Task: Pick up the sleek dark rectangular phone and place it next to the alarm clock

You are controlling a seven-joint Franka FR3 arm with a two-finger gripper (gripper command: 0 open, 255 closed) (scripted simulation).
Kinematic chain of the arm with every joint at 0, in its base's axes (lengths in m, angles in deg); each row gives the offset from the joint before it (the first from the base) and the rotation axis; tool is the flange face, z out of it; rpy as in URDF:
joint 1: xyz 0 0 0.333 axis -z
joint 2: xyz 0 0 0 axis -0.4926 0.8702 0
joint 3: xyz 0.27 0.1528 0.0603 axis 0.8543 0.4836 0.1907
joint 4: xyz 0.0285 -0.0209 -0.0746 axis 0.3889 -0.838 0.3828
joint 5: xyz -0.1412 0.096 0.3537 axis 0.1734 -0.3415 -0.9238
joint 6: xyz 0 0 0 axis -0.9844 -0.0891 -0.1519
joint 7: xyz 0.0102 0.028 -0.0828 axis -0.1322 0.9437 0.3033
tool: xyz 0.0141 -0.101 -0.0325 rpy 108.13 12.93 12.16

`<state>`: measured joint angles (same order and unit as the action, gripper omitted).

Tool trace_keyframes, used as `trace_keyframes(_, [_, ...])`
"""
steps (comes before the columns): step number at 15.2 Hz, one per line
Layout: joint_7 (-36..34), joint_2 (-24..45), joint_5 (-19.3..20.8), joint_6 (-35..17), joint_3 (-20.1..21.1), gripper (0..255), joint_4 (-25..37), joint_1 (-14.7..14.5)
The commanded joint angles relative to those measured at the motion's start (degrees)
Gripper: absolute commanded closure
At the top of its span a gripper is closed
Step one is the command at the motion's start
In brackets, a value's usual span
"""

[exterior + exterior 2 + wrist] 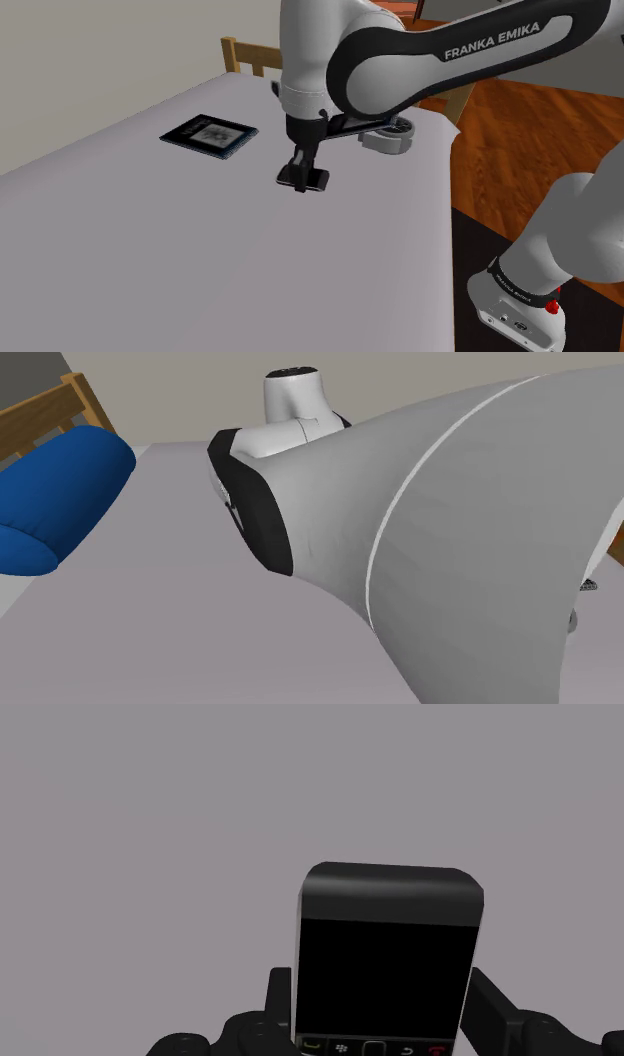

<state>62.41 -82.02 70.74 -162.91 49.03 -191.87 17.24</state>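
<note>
Grasp stage of the pick-and-place task. The black gripper [301, 170] is shown pointing straight down at the pale grey table [150, 260], with the phone [315, 180] directly beneath it. In the wrist view, the phone [385, 934] is seen lengthwise between the two fingers [490, 1004]: a dark rectangular handset with a black screen and a row of small keys at the end nearest the palm. The fingers are drawn in against its two long edges, so the gripper [385, 984] is judged to be closed on the phone, at roughly the width of the handset. Whether the phone is already raised off the table cannot be told; in the shoulder view it appears at or just above the surface.

The alarm clock [388, 138], a grey round object, is seen near the gripper on the side toward the shoulder view's right, a little farther from the camera and partly behind the arm. A flat dark square item [210, 134] lies on the opposite side of the gripper, apart from it.

The step in hand is judged to be the securing and lifting of the phone. A clean vertical lift is called for next, then a short sideways carry toward the clock, with the phone set down just beside it and not touching it.
</note>
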Motion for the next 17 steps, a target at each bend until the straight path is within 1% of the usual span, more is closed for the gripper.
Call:
trace_keyframes(1, [1.6, -1.8, -0.8, 0.1, -0.7, 255, -1.4, 0.6])
trace_keyframes(5, [7.9, -8.3, -3.3, -0.8, -4.1, 255, -8.2, 2.4])
trace_keyframes(9, [14.0, -13.9, -4.6, -1.3, -7.9, 255, -14.0, 3.8])
trace_keyframes(13, [19.8, -18.7, -4.8, -1.3, -11.9, 255, -18.7, 5.3])
trace_keyframes(17, [25.5, -22.6, -4.1, -1.2, -16.2, 255, -22.5, 7.1])
